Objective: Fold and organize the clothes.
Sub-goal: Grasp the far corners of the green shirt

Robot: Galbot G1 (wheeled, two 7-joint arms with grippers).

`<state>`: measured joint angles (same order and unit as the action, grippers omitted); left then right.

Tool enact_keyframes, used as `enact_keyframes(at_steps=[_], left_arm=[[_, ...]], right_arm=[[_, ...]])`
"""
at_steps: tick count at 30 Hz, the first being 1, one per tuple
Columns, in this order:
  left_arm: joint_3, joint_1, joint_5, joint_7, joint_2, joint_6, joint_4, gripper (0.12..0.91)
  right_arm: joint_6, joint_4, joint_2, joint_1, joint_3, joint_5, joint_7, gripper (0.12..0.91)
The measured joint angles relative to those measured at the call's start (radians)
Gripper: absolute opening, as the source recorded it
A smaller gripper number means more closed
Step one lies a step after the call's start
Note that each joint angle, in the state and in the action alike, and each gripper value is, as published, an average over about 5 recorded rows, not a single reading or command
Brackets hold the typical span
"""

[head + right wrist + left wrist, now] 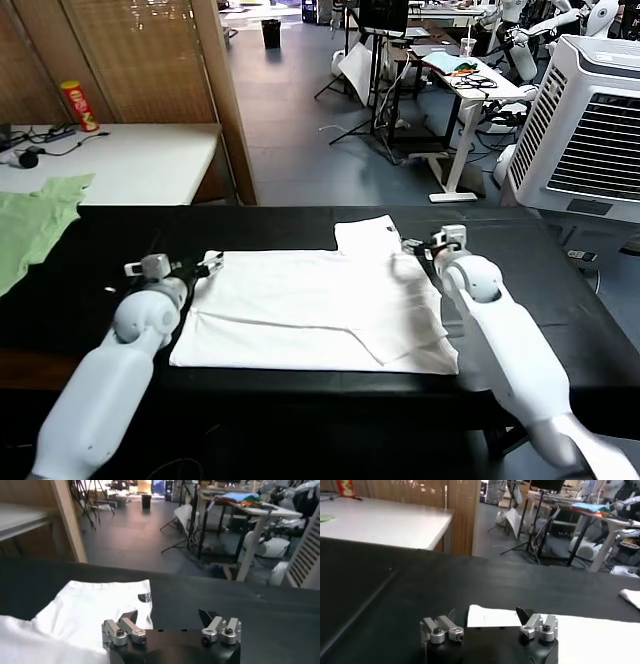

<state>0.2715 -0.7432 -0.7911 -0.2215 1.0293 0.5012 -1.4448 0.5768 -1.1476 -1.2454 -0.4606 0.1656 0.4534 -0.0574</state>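
In the head view, the white T-shirt (310,310) is spread flat on the black worktop (560,290); the left tool (200,268) is held released at its far left corner, the right tool (422,248) released by its far right sleeve; a pale green garment (35,225) is draped at the far left. In the left wrist view, the shirt corner (490,616) is seen between the spread fingers (451,614). In the right wrist view, a small dark logo (144,598) is seen on the sleeve (95,605).
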Motion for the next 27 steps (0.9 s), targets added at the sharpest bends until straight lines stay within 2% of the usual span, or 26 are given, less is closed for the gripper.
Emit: enact_keyframes(at_steps=[8,10,12,15,22,25,27], left_arm=[[-0.022,0.051,0.021,0.021,0.023,-0.001,0.096,0.798],[-0.024,0.056,0.028,0.032,0.027,0.000,0.113,0.786],[-0.026,0.062,0.034,0.043,0.031,0.000,0.129,0.752],[-0.030,0.071,0.044,0.054,0.039,-0.002,0.148,0.622],[-0.038,0.080,0.055,0.061,0.049,-0.006,0.169,0.228],[-0.039,0.083,0.060,0.061,0.051,-0.009,0.172,0.134],[-0.037,0.083,0.063,0.060,0.051,-0.013,0.170,0.126]], right_arm=[[-0.004,0.117,-0.061,0.050,0.000,-0.022,0.014,0.794],[0.000,0.136,-0.070,0.058,0.002,-0.020,0.014,0.770],[0.005,0.153,-0.078,0.065,0.004,-0.015,0.015,0.707],[0.015,0.172,-0.091,0.072,0.010,-0.007,0.016,0.568],[0.019,0.170,-0.100,0.061,0.013,0.004,0.033,0.195],[-0.008,0.158,-0.095,0.051,0.016,0.005,0.042,0.122],[-0.034,0.145,-0.087,0.041,0.016,0.005,0.048,0.123]])
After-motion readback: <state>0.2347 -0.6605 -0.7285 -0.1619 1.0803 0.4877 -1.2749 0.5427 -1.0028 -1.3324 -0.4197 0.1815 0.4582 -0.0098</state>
